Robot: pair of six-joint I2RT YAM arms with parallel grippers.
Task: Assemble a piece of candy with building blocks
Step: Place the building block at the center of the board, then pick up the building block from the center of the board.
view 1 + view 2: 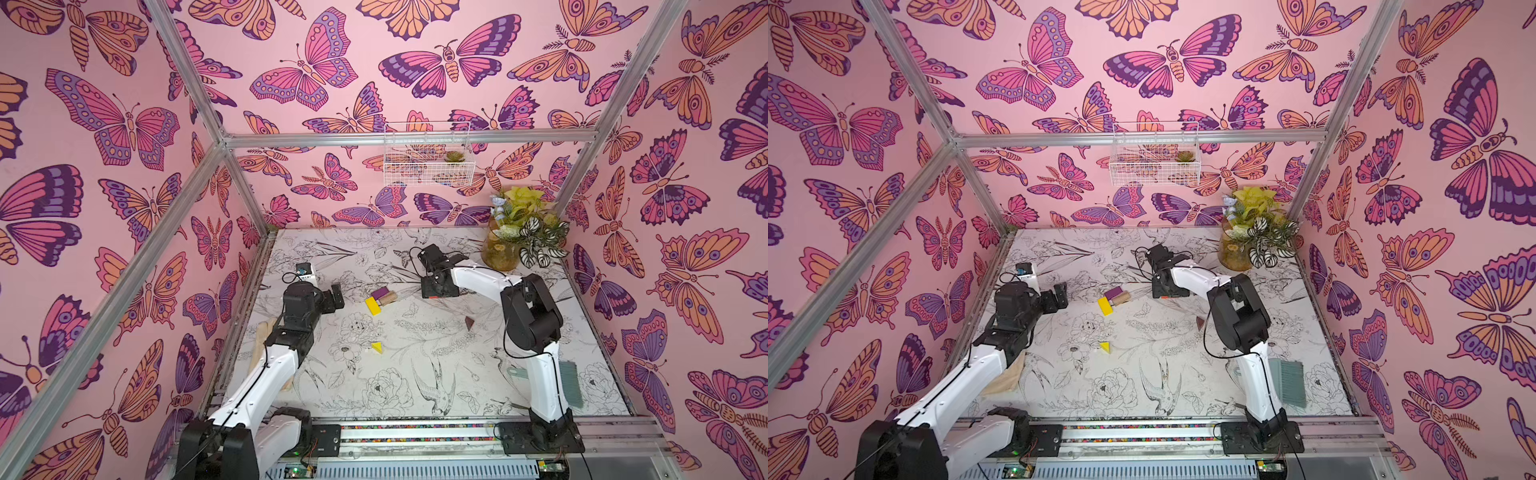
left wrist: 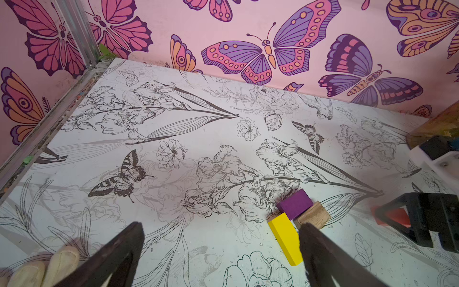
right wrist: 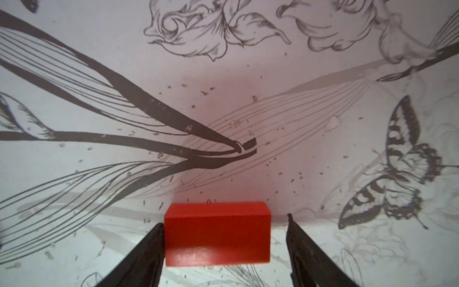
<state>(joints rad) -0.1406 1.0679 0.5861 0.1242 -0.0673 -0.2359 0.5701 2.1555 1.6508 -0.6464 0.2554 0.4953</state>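
Mid-table, a purple block (image 1: pixel 381 293), a plain-wood block (image 1: pixel 390 297) and a yellow block (image 1: pixel 372 306) lie touching in a cluster. In the left wrist view they are the purple (image 2: pixel 295 203), plain-wood (image 2: pixel 314 216) and yellow (image 2: pixel 285 237) blocks. A yellow triangle (image 1: pixel 377 347) and a dark brown triangle (image 1: pixel 469 323) lie apart, nearer the front. My right gripper (image 3: pixel 223 221) points down over the red block (image 3: pixel 216 231), open; one finger touches the block's side and the other stands clear of it. My left gripper (image 2: pixel 221 227) hangs wide open left of the cluster, holding nothing.
A vase of plants (image 1: pixel 519 237) stands at the back right corner, with a wire basket (image 1: pixel 428 158) on the wall above. A teal brush lies at the front right. Pale wooden utensils (image 1: pixel 264 332) lie under the left arm.
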